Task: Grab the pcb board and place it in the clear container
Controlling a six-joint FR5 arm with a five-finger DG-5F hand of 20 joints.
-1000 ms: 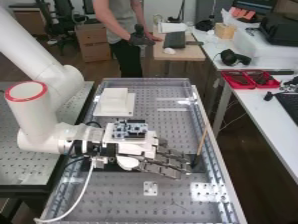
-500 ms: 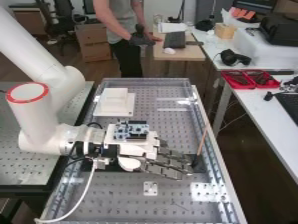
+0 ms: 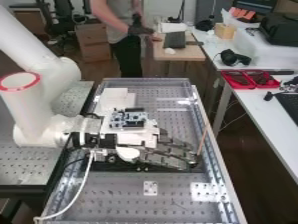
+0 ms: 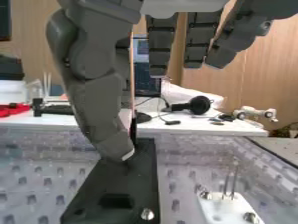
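Hand (image 3: 165, 158) open, fingers near straight, thumb apart, nothing gripped. Circuit board (image 3: 128, 118) sat atop hand's mount; target or fitted electronics, could not tell. Hand and board had shifted up or toward bench's far end, baring more of black plate (image 3: 121, 166) beneath. Judged: repositioning, grasp still to come.

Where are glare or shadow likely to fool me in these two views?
High view: bright glints along the metal rail on the picture's right. Wrist view: a sharp glint on the screw head, while the black plate is so dark that little surface detail reads; the hand is shaded too.
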